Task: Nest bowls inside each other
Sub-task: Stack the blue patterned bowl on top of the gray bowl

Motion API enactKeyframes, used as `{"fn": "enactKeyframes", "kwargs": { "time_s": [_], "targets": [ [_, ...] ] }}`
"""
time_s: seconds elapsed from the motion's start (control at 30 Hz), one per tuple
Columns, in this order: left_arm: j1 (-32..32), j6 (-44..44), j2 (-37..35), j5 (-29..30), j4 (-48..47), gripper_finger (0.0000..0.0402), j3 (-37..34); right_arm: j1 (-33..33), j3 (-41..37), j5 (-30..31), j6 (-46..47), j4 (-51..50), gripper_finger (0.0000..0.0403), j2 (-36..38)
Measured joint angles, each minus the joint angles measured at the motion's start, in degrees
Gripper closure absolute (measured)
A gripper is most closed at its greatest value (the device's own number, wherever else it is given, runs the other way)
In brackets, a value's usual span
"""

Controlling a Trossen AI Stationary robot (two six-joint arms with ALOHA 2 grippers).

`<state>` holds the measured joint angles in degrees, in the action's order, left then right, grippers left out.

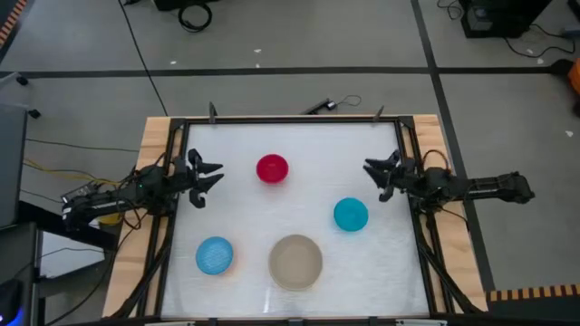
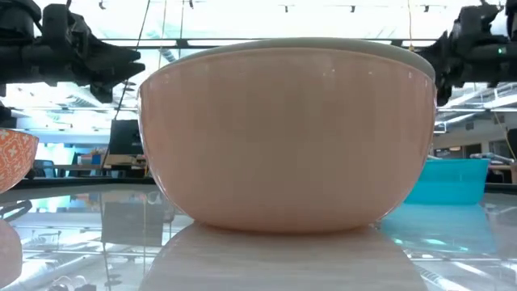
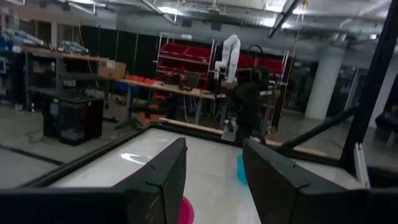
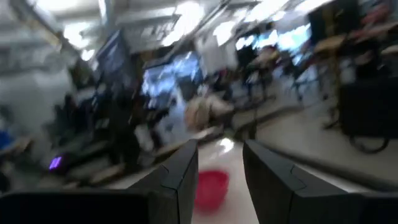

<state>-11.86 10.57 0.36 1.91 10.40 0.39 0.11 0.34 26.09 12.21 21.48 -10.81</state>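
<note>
Four bowls stand apart on the white table, each on its base: a red one (image 1: 272, 168) at the far middle, a teal one (image 1: 351, 215) at the right, a light blue one (image 1: 215, 255) at the near left, and a larger beige one (image 1: 295, 261) at the near middle, filling the low view (image 2: 287, 137). My left gripper (image 1: 210, 175) hovers open at the table's left side, above the surface. My right gripper (image 1: 376, 174) hovers open at the right side. In the wrist views nothing lies between either pair of fingers (image 3: 214, 180) (image 4: 221, 180).
A dark frame (image 1: 290, 120) runs around the table on a wooden border. Cables lie on the floor beyond the far edge. The middle of the table between the bowls is bare white surface (image 1: 299, 204).
</note>
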Motion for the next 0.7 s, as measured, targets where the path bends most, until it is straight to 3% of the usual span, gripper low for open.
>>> {"fn": "enactKeyframes", "kwargs": {
  "time_s": [0.2, 0.3, 0.47, 0.7],
  "targets": [
    [0.0, 1.5, 0.0, 0.0, -3.5, 0.0241, 0.0, -2.5, 0.0, 13.0, 4.4, -1.1, 0.0268, -0.5],
    [0.0, 2.3, 0.4, 0.4, -8.2, 0.0241, 0.0, -3.7, 0.0, 15.4, 11.9, -6.0, 0.0268, -2.0],
    [0.0, 2.4, 2.1, 1.5, -8.9, 0.0241, 0.0, -8.9, 0.0, 2.0, 22.9, -11.2, 0.0268, -8.9],
    [0.0, -0.6, 8.4, 4.8, -3.8, 0.0241, 0.0, -14.0, 6.1, -14.3, 31.0, -11.4, 0.0268, -27.9]
  ]
}}
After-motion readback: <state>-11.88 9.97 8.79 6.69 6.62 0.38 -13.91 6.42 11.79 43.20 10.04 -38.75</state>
